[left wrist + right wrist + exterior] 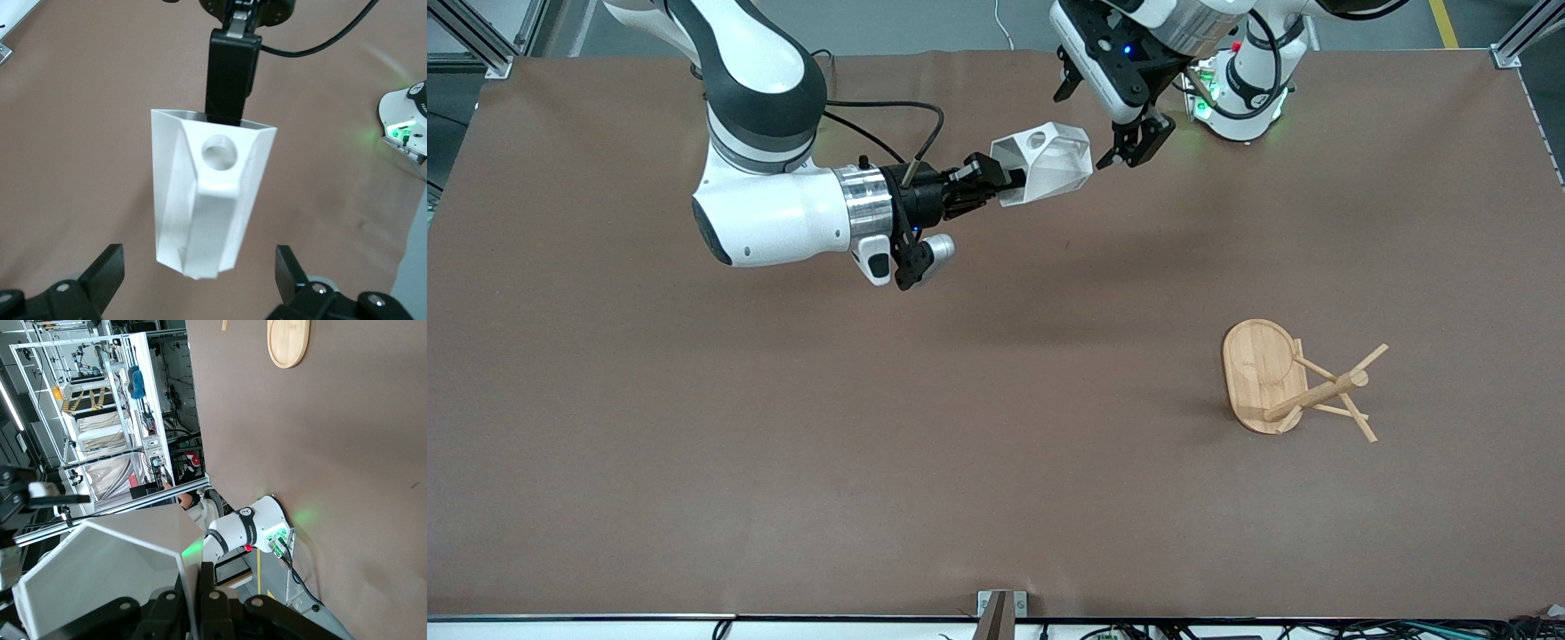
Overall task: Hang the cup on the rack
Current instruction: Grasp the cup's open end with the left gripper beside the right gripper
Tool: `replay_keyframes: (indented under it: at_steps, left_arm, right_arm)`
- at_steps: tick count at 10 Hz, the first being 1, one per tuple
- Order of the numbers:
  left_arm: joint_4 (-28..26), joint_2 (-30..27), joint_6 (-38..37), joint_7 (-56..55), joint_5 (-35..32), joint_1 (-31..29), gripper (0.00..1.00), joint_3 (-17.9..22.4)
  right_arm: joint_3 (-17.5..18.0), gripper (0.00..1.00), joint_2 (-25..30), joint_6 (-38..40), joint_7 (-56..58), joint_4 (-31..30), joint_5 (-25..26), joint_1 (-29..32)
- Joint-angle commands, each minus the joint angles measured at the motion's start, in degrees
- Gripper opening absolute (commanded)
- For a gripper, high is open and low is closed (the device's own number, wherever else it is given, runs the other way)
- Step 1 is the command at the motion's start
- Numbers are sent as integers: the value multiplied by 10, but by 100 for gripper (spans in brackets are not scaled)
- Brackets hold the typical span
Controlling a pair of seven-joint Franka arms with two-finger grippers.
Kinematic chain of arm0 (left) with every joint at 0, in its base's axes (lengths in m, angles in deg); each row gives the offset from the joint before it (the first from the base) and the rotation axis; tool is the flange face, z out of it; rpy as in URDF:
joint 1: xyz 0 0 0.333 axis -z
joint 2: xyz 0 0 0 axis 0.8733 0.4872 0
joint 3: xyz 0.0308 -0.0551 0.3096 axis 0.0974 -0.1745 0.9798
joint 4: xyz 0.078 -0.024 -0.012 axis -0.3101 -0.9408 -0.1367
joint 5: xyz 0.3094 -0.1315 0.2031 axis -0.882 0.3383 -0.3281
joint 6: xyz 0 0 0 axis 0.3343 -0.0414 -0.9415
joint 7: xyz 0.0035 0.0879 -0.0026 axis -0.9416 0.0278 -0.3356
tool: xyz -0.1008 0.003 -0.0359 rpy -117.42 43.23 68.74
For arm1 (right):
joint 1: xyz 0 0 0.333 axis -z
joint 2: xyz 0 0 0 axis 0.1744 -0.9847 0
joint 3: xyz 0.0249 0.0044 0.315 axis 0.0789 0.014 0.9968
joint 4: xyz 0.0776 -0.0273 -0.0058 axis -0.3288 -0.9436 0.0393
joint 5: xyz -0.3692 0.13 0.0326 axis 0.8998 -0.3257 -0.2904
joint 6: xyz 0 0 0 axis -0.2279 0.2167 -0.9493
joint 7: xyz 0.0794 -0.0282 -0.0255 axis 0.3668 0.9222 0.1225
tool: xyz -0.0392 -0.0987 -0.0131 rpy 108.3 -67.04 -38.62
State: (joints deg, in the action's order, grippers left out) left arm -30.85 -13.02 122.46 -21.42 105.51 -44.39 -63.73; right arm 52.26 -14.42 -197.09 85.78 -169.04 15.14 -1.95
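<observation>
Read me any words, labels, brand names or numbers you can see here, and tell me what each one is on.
None can be read.
The cup, the rack and the table carry no print.
A dark mark on the left arm's base is too cut off and blurred to read.

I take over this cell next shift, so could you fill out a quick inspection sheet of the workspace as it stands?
Surface: brown table, bare apart from the rack.
Job's things: white faceted cup held in the air on its side; bamboo rack stands nearer the front camera, toward the left arm's end.
Clutter: nothing seen.
Grippers: right gripper shut on the cup's rim; left gripper open, beside the cup's bottom end, not touching it.
Cables: black cable loops to the right wrist.
Surroundings: aluminium frame shelving past the table edge.
</observation>
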Motion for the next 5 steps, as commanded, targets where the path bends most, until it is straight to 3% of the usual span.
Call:
replay_keyframes:
  at_steps: [1,5]
  left_arm:
    - [-44,-6,31,26,6,-2,100,-1]
    - [-56,-5,38,29,38,-1,100,-1]
  right_arm:
    - [5,2,9,-4,-7,-2,-14,1]
    - [10,2,10,-5,-8,-2,-14,2]
